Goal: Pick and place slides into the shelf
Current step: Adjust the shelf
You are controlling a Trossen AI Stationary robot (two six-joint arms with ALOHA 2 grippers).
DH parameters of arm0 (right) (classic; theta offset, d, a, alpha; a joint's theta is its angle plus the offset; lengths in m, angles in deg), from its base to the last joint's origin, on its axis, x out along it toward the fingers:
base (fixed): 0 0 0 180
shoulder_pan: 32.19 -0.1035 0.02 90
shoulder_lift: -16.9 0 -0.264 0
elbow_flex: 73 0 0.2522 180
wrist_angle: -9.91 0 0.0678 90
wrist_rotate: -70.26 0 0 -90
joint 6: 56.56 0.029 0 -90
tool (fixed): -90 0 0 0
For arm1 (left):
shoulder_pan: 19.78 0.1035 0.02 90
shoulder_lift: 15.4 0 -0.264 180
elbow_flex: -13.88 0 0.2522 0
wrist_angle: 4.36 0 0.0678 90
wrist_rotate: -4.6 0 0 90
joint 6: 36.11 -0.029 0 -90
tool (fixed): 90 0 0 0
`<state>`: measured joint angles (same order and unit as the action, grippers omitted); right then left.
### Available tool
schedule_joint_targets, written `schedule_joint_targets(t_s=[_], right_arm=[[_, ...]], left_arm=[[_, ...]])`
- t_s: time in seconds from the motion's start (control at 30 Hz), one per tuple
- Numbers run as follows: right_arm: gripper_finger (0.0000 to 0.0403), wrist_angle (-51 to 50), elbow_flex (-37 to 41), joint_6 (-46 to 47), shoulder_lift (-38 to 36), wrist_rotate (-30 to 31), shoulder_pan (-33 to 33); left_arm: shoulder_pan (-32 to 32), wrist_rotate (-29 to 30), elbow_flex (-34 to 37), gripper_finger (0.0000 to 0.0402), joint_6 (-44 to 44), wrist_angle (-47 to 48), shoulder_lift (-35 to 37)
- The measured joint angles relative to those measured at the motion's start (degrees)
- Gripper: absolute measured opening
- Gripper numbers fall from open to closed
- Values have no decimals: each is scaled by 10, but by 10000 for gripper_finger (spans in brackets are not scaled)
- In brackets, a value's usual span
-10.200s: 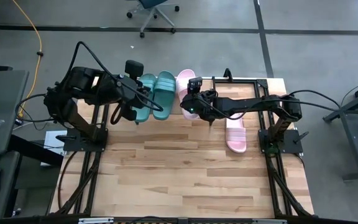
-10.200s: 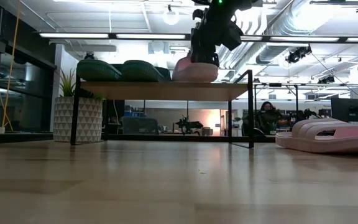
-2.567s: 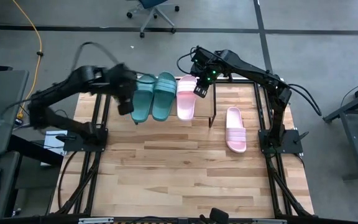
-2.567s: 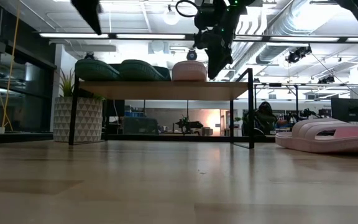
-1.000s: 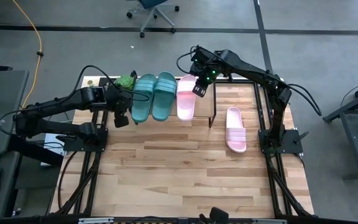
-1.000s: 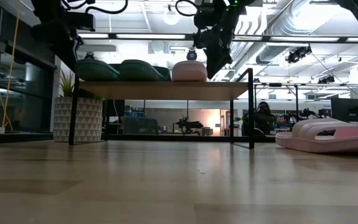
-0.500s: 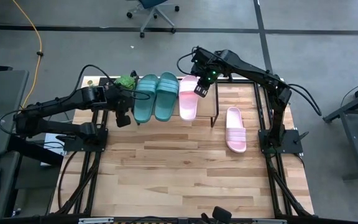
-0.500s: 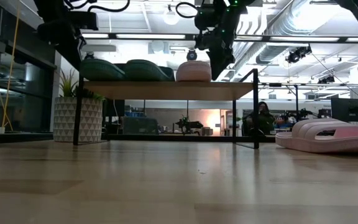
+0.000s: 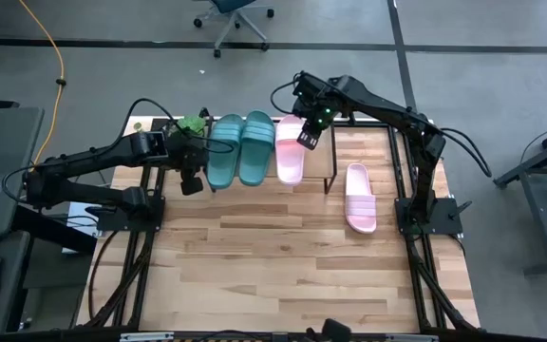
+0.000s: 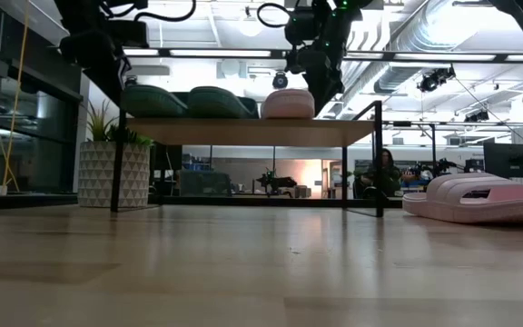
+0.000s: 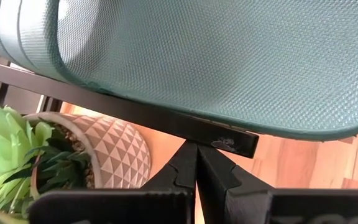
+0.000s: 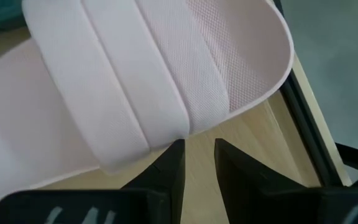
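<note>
Grey office floor surrounds our wooden table, and from table height we see a lit workspace stretching away behind it. At the table's far edge stands the shelf, its light plank on thin black legs, and it already carries most of the load. We count three slides on it: two teal slides lying side by side and, touching them on the right, one pink slide. The fourth, the other pink slide, lies flat on the table well apart from the shelf, near our right arm's base. So we judge the job three parts done, with one pick and one placement left; the open stretch of plank to the right of the shelved pink slide looks like the spot for it.

Our right gripper hangs just over the far end of the shelved pink slide; its wrist view shows the fingers a little apart with bare plank between them, clamped on nothing. Our left gripper sits at the shelf's left end beside the teal pair, fingers pressed together and empty, close under the shelf's black edge, with a small potted plant near it.
</note>
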<state>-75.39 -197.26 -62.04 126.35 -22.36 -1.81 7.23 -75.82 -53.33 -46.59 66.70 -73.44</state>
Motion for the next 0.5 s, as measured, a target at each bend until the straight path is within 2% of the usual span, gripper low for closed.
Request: schedule_joint_targets(t_s=[0.5], right_arm=[[78,24,-1,5,21,-34,-10]], left_arm=[[0,-10,0,0,-4,0,0]])
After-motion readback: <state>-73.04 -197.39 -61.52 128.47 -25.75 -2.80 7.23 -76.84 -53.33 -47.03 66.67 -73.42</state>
